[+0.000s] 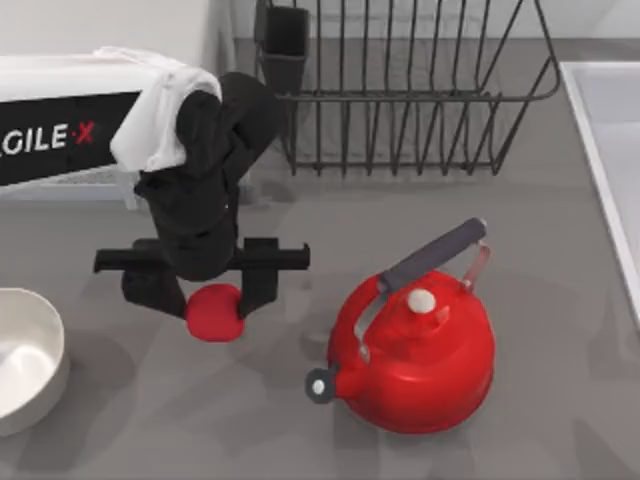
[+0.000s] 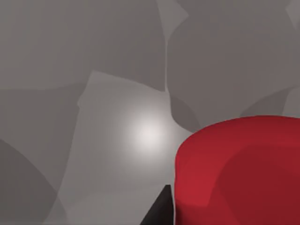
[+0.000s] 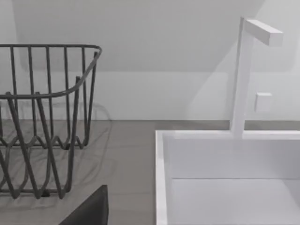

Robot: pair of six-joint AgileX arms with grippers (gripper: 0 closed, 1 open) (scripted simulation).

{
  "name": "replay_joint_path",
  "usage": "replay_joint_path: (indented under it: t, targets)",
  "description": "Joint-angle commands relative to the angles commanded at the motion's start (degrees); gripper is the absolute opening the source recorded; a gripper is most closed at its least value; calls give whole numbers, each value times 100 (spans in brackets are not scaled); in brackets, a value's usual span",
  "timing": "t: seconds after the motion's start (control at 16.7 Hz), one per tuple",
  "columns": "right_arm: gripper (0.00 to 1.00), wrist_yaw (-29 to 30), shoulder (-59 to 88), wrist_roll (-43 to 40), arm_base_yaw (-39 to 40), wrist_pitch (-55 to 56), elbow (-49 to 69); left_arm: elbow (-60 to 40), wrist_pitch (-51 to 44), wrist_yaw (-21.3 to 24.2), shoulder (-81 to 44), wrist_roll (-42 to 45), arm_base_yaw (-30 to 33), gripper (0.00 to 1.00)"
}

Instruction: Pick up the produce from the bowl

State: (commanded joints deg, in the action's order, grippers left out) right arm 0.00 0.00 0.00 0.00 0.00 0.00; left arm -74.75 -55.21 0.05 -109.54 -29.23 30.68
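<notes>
Top view shows bare grey counter (image 1: 560, 250) between the white bowl (image 1: 25, 360) at the left edge and the red kettle (image 1: 415, 355) right of centre. Between them, the round tomato (image 1: 214, 312), with no long axis, sits clamped in the left end effector (image 1: 205, 300), clear of the bowl. Behind stands a wire rack (image 1: 400, 90).

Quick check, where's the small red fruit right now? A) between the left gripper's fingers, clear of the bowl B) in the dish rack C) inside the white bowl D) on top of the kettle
A: the red fruit sits between the fingers of the left gripper, to the right of the bowl and left of the kettle.
</notes>
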Motion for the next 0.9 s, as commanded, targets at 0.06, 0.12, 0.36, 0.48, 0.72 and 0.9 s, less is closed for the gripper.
replay_joint_path:
  t: [0.06,0.12,0.36,0.48,0.72,0.9]
  targets:
    - [100,0,0,0,0,0,0,0,0,0,0,0,0,8]
    - [100,0,0,0,0,0,0,0,0,0,0,0,0,15]
    - [100,0,0,0,0,0,0,0,0,0,0,0,0,45]
    - [100,0,0,0,0,0,0,0,0,0,0,0,0,60]
    - [100,0,0,0,0,0,0,0,0,0,0,0,0,90]
    - [100,0,0,0,0,0,0,0,0,0,0,0,0,100]
